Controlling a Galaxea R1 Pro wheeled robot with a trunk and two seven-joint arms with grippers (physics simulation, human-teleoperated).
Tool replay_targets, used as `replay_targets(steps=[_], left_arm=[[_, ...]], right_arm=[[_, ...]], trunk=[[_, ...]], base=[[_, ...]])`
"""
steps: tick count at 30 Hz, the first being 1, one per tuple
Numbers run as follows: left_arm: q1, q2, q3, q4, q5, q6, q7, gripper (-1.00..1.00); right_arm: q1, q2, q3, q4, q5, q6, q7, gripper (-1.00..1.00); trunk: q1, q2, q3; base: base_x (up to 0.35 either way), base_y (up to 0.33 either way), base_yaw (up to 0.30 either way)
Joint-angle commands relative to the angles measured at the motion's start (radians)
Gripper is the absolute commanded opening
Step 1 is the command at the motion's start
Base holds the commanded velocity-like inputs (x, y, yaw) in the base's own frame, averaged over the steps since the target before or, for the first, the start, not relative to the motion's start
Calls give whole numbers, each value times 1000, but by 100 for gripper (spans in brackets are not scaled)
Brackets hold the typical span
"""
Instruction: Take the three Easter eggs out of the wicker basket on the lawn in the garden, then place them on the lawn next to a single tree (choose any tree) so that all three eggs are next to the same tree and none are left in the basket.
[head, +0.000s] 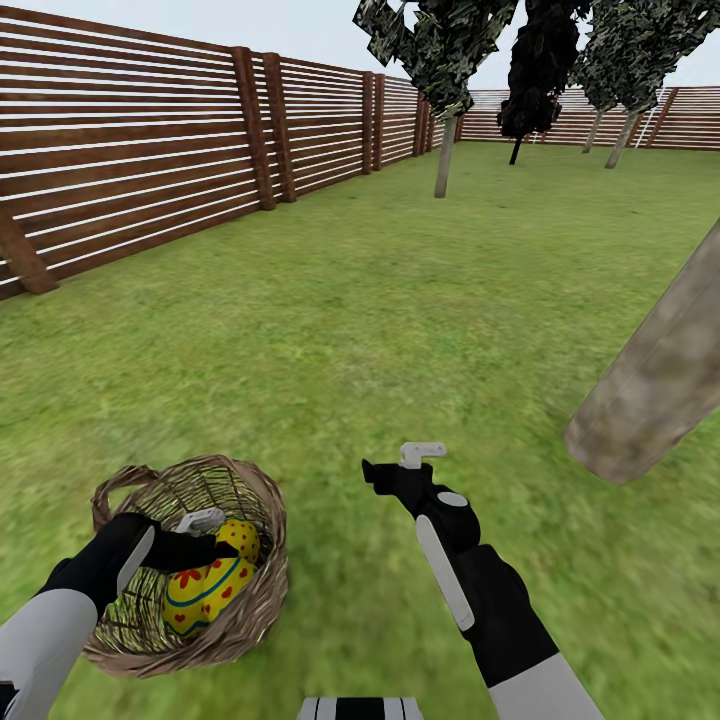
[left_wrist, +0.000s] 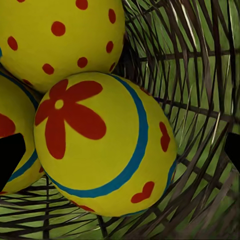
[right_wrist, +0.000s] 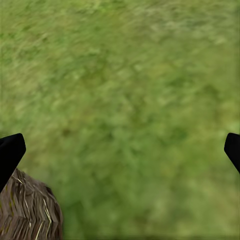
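Your left gripper (head: 215, 545): spread, inside the wicker basket (head: 255, 610) around the Easter eggs (left_wrist: 100, 145); your right gripper (head: 395, 470): spread, empty, over the lawn (head: 400, 300) just beside that basket

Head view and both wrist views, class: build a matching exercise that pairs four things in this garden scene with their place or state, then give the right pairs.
Things:
1. left gripper
2. right gripper
3. thick leaning grey-brown tree trunk
4. bright yellow Easter eggs with red flowers and blue bands

Places or states:
A. lying in the round tan wicker basket
B. jaws open over bare green lawn
C. rising at the picture's right edge
D. reaching inside the basket

Pairs: 1-D, 2-B, 3-C, 4-A
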Motion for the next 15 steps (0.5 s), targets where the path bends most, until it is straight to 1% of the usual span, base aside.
replay_targets(steps=[1,15], left_arm=[[0,1,0,-1,7,9,-4,100],[0,1,-1,-1,6,10,-17,100]], right_arm=[[-1,0,1,-1,-11,3,-9,100],[-1,0,1,-1,-11,3,-9,100]], trunk=[[0,0,-1],[0,0,-1]], base=[[0,0,0],[0,0,0]])
